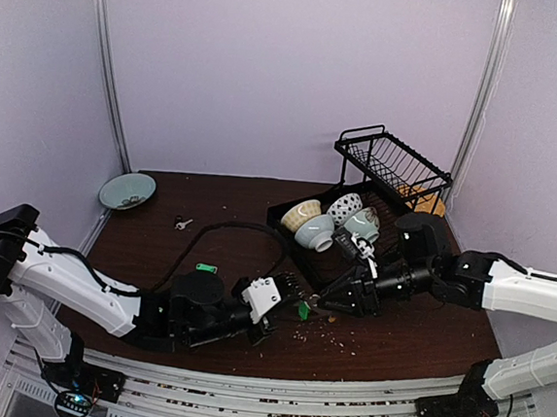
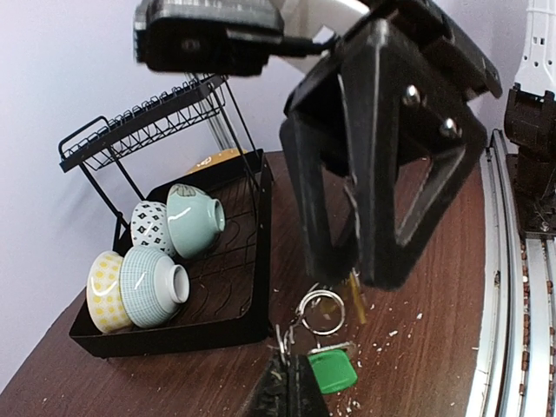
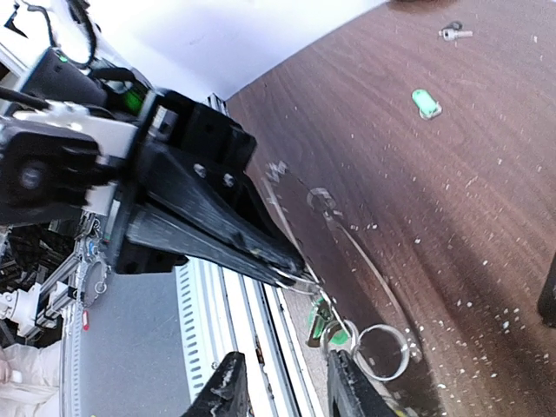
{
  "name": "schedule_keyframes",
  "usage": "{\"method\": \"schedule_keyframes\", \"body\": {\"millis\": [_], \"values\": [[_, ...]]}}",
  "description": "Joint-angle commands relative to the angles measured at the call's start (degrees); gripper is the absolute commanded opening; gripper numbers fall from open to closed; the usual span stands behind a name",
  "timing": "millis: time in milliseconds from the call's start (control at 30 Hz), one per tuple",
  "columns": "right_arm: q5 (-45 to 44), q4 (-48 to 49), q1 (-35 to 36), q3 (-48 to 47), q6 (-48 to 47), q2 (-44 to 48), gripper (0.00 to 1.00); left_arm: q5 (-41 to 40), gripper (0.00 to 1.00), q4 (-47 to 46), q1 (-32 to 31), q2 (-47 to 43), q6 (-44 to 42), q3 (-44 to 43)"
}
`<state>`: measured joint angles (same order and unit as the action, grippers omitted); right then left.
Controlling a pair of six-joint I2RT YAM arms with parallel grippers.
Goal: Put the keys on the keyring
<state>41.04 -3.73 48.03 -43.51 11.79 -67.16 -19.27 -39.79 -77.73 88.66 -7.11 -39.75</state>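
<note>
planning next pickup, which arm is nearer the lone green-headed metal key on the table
Left arm: its wrist lies beside the green-headed key; the right gripper is farther right.

Soft, even light: the pale lilac walls (image 1: 290, 73) read bright, the dark brown wooden table (image 1: 443, 330) dim, with faint shadows. In the left wrist view the black right gripper (image 2: 352, 280) looms blurred near the lens and edges bow. Glints streak the thin silver-grey wire keyring (image 3: 369, 268); that view's upper left corner is pale lilac wall.

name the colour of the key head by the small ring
Key head: bright green, best in the left wrist view.
</note>
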Motion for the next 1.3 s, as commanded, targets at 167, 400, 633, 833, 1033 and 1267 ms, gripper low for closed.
{"method": "schedule_keyframes", "body": {"millis": [167,400,633,833,1033,1267], "values": [[-0.67,-9.41,-1.14,-8.48,-16.0,1.36,0.34,5.94,0.0,-6.34,-0.4,-3.85,0.18,1.07],[5.49,-10.45,0.46,-12.76,-28.52,-2.69,0.29,7.49,0.0,-7.22,-0.4,-6.35,0.85,2.29],[4.77,-8.1,2.65,-12.5,-31.09,-2.91,0.33,8.22,0.0,-6.67,-0.4,-7.0,0.79,2.56],[2.01,-5.11,4.09,-12.72,-30.86,-4.45,0.23,8.29,0.0,-6.59,-0.39,-7.36,0.7,2.68],[1.29,-6.3,4.22,-13.6,-31.19,-5.48,0.27,8.52,0.0,-6.12,-0.4,-7.45,0.65,2.57],[0.18,-6.7,4.3,-13.35,-31.37,-5.68,0.25,8.15,0.0,-5.39,-0.37,-7.71,0.68,2.43]]}}
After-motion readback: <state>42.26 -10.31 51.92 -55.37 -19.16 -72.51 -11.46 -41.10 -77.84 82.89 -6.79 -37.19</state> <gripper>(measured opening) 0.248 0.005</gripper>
